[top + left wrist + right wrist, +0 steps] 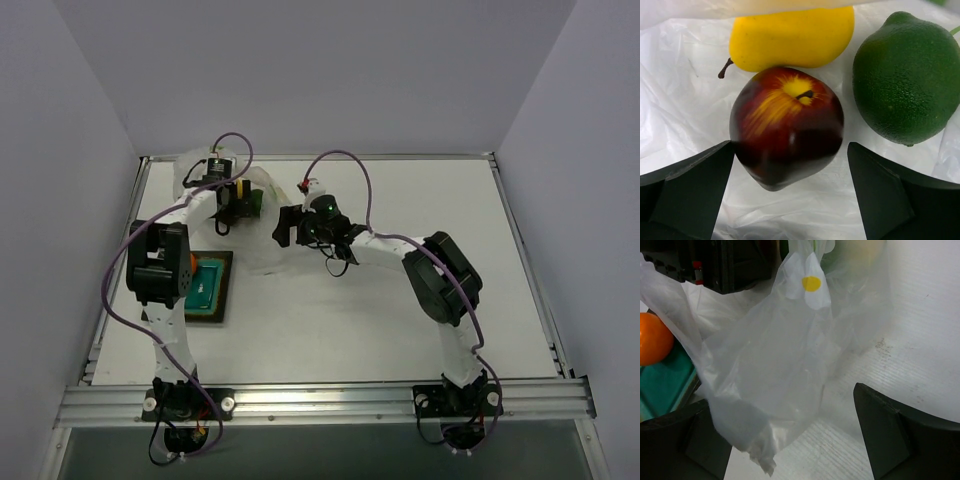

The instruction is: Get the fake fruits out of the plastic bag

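Left pincer (790, 146) gapes around dark red fruit (787, 125); right pincer (781, 397) gapes astride plastic bag (775, 340).

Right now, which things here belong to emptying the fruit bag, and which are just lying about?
Job: bag, apple, pear, green fruit, orange, tray.
Lying about: nothing.

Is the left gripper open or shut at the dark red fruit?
Open. In the left wrist view the left gripper's fingers stand wide apart, and the dark red fruit lies between them.
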Controlling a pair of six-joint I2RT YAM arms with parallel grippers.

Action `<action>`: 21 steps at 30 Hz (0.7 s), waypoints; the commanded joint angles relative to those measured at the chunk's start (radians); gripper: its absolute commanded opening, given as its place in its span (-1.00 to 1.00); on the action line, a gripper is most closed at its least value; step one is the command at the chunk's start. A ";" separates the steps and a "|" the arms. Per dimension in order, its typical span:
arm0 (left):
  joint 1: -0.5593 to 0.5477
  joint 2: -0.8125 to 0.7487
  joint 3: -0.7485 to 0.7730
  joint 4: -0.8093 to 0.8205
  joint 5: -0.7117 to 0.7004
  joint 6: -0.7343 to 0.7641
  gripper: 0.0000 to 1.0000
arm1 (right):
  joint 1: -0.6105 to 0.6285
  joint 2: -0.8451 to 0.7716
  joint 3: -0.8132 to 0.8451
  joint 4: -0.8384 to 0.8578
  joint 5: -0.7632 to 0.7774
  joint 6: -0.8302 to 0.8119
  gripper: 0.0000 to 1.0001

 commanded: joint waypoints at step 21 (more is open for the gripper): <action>-0.018 -0.390 -0.111 0.121 0.192 -0.131 -0.64 | 0.008 0.055 0.048 0.107 -0.072 0.076 -0.70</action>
